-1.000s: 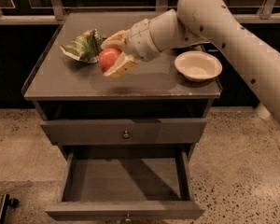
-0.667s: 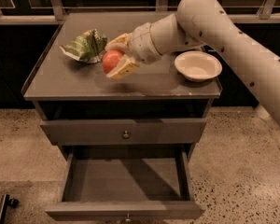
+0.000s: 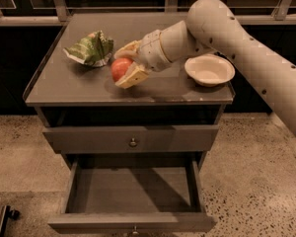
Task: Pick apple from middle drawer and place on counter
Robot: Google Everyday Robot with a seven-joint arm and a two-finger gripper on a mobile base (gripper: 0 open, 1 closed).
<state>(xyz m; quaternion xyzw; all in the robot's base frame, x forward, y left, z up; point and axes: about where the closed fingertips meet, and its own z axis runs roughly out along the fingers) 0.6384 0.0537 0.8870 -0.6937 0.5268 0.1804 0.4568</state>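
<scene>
The red-orange apple (image 3: 120, 67) sits between the two pale fingers of my gripper (image 3: 122, 67), low over the grey counter (image 3: 79, 90) near its middle. I cannot tell whether the apple touches the counter. The gripper is opening around the apple, one finger behind it and one (image 3: 134, 76) in front. My arm reaches in from the right. The middle drawer (image 3: 133, 191) is pulled out below and its inside shows nothing in it. The closed drawer (image 3: 132, 138) above it has a small metal knob.
A crumpled green chip bag (image 3: 91, 48) lies on the counter left of the apple. A white bowl (image 3: 209, 70) stands on the counter at the right, under my arm. A dark object (image 3: 2, 218) sits on the speckled floor at lower left.
The gripper with the apple has shifted slightly right and a little lower over the counter. The drawer, bag and bowl have not moved.
</scene>
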